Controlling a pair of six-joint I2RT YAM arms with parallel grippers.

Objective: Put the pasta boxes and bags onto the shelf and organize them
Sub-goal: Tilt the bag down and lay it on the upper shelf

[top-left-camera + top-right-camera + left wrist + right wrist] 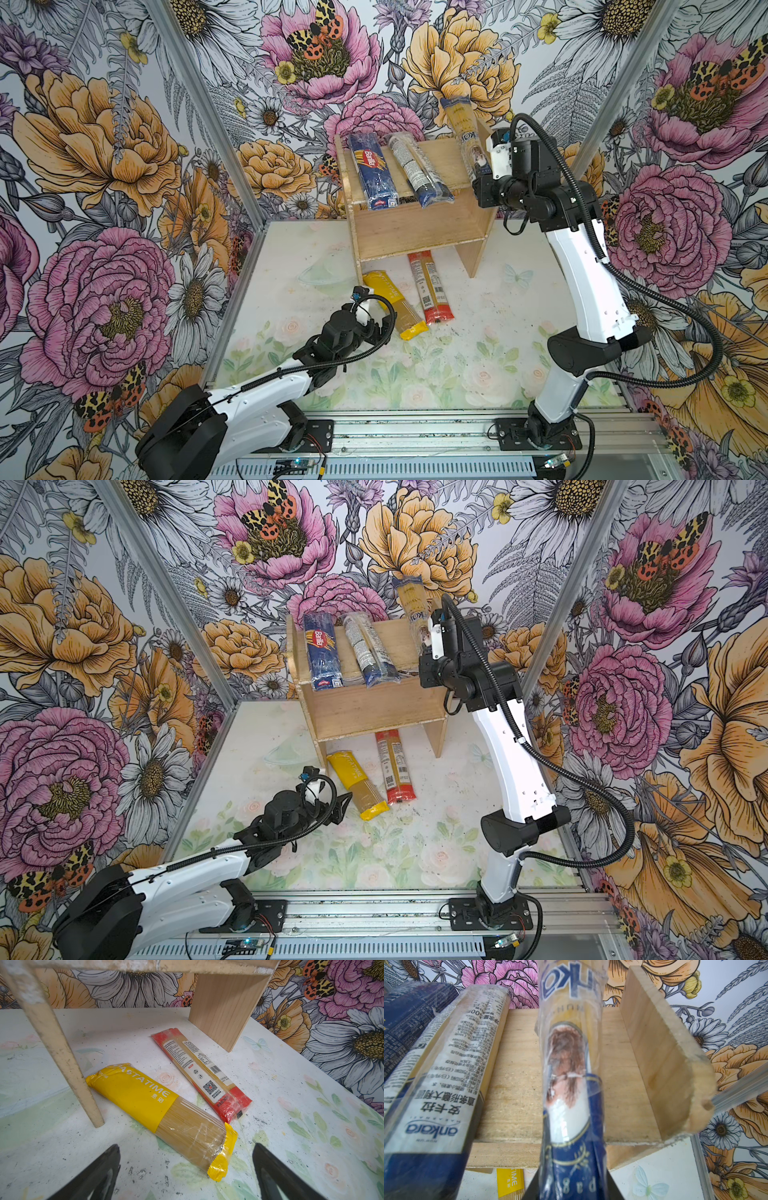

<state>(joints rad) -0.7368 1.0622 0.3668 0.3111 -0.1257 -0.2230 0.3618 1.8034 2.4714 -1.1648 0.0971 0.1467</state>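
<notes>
The shelf (pixel 415 232) — raw pale wood, flat-sided, chipped along its edges — was stood at the back of the table (pixel 478 357). On its top board the Barilla pack (pixel 372 170) and the clear pack (pixel 417 170) were laid. Both overhung the front edge, the clear one askew, so a nudge was judged enough to tip them off.

The blue-and-yellow pack (pixel 459 120) was gripped by one end in the clamped right gripper (pixel 572 1186) and tilted up over the right of the board. Its film looked slick and its shape long and thin. If released at that slant, a slide off the back was judged possible.

The yellow pack (pixel 158 1109) and red pack (pixel 203 1072), glossy and crinkled, were seen lying on the table by the shelf's foot. The left gripper (pixel 187 1176) was spread wide near the yellow pack, with nothing held.
</notes>
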